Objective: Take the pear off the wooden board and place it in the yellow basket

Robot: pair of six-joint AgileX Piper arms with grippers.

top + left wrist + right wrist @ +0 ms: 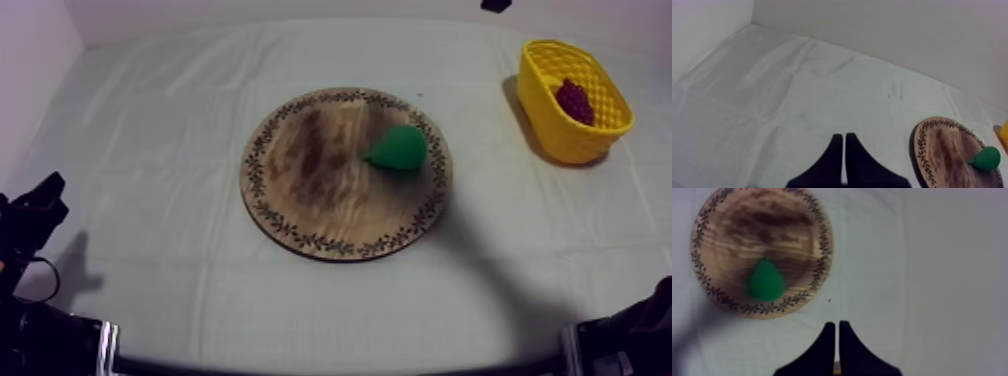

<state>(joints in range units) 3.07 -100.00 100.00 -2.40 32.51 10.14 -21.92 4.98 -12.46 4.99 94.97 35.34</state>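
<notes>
A green pear (400, 148) lies on the right part of the round wooden board (310, 200) in the middle of the table. The yellow basket (556, 130) stands at the far right with a bunch of dark red grapes (574, 101) inside. My left gripper (42, 200) rests low at the left edge; in its wrist view its fingers (844, 145) lie together as a narrow wedge, with the board (937, 150) and pear (986, 158) off to the side. My right gripper (837, 325) is shut on nothing, hovering over cloth just beside the board (792, 223) and the pear (765, 280).
Grey-white cloth (160, 130) covers the table, with open cloth all round the board. A wall (897, 35) rises behind the table's far edge. Part of the right arm (630, 335) sits at the lower right edge.
</notes>
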